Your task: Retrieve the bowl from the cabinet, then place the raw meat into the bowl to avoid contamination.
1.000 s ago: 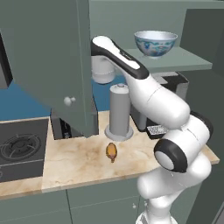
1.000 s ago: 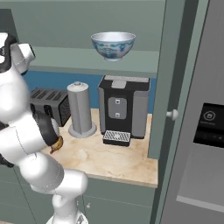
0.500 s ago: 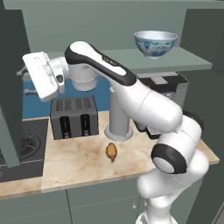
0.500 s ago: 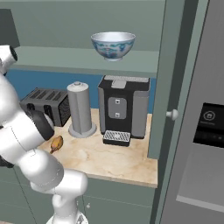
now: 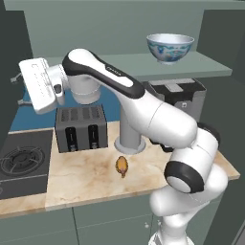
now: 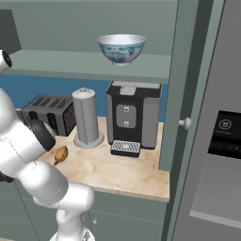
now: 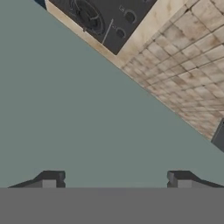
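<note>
The pale blue-white bowl (image 5: 170, 47) (image 6: 121, 48) stands on the shelf of the open cabinet (image 5: 119, 19) (image 6: 56, 63). Down on the counter, in front of the grey canister, lies the small orange-brown raw meat (image 5: 122, 165) (image 6: 61, 153). My arm reaches far left, and my gripper (image 5: 20, 91) is at the left cabinet door (image 5: 8, 72), well away from the bowl and the meat. In the hand view the gripper (image 7: 116, 180) is open. Its fingertips (image 7: 50, 179) stand wide apart with nothing between them, facing the flat grey-green door face (image 7: 87, 113).
A toaster (image 5: 81, 128) (image 6: 49, 113), tall grey canister (image 6: 87, 117) and coffee machine (image 5: 177, 95) (image 6: 134, 120) line the back of the counter (image 5: 81, 182). A stove (image 5: 19, 162) (image 7: 105, 17) is at the left. The right cabinet door (image 6: 181, 84) stands open beside the fridge (image 6: 221, 141).
The left cabinet door has swung wide open to the left, and my hand has travelled left with it. The toaster now shows; bowl and meat have not moved.
</note>
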Controlling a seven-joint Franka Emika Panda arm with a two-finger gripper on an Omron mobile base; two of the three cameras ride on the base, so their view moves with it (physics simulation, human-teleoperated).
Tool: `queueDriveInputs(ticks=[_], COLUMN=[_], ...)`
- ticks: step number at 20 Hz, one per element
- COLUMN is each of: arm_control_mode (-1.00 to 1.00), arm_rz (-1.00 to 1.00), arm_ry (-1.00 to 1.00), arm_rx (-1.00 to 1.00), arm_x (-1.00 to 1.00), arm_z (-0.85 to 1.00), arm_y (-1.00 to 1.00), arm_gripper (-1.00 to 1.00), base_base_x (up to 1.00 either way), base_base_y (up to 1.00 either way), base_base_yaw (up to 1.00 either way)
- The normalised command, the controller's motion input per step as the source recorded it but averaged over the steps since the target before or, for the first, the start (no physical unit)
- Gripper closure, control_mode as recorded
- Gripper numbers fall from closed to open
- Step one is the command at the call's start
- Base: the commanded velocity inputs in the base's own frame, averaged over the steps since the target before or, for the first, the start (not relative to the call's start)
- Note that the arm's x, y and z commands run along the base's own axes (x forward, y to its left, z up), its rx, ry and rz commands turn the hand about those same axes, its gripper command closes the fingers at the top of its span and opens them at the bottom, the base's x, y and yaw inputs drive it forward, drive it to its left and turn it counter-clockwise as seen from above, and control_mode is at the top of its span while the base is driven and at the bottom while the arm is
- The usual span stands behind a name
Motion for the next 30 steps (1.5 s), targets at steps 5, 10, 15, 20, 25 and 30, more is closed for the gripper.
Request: queueDriveInputs(ticks=[5, 10, 15, 20, 25, 30], arm_control_mode=[-1.00, -1.00, -1.00, -1.00, -1.00, -1.00], arm_rz=[0.00, 0.00, 0.00, 0.00, 0.00, 0.03], arm_ry=[0.00, -0.01, -0.09, -0.15, -0.15, -0.10], arm_rx=[0.00, -0.07, -0.11, -0.10, -0.14, -0.18], arm_x=[0.00, 0.00, 0.00, 0.00, 0.00, 0.00], arm_z=[0.00, -0.10, -0.04, 0.00, 0.00, 0.00], arm_y=[0.00, -0.28, -0.45, -0.48, -0.57, -0.70], arm_gripper=[-1.00, -1.00, -1.00, -1.00, -1.00, -1.00], base_base_x=[0.00, 0.00, 0.00, 0.00, 0.00, 0.00], base_base_y=[0.00, 0.00, 0.00, 0.00, 0.00, 0.00], base_base_yaw=[0.00, 0.00, 0.00, 0.00, 0.00, 0.00])
